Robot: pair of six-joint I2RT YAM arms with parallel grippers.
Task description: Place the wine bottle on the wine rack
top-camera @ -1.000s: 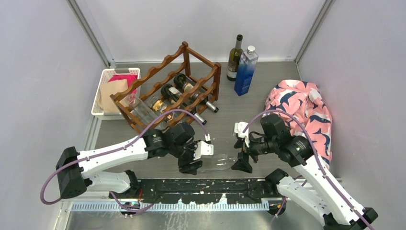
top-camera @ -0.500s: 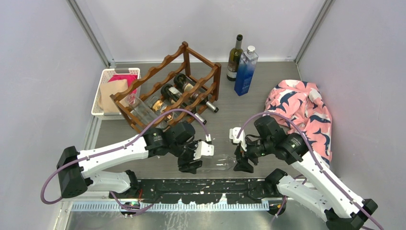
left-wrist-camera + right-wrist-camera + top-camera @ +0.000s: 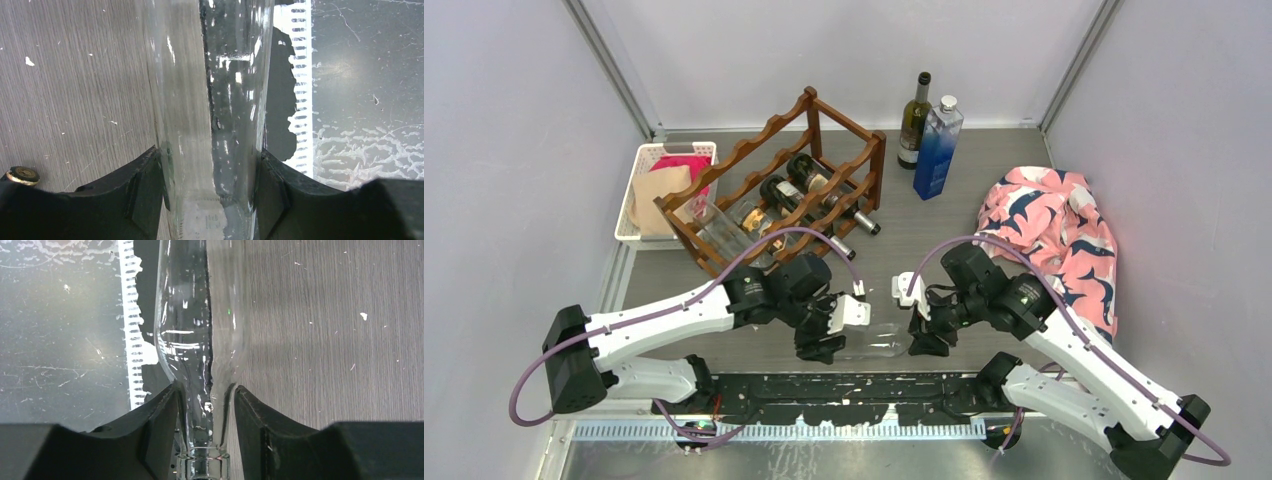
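From above, both arms bend low toward each other. The clear wine bottle [image 3: 876, 343] lies flat between them at the table's [image 3: 904, 250] front edge, well apart from the wine rack [image 3: 769, 165]. Left wrist view: the left claw [image 3: 210, 167] squeezes its fat body. Right wrist view: the right claw [image 3: 205, 400] pinches its thin neck.

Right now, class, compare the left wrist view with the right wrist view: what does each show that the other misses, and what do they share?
Only the left wrist view: the clear wine bottle, its wide body clamped in the left gripper, plus the gold-ringed top of another bottle. Only the right wrist view: the bottle's shoulder tapering to its neck, pinched by the right gripper. Both: the same bottle, seen over the edge where the grey table meets a white slotted rail.
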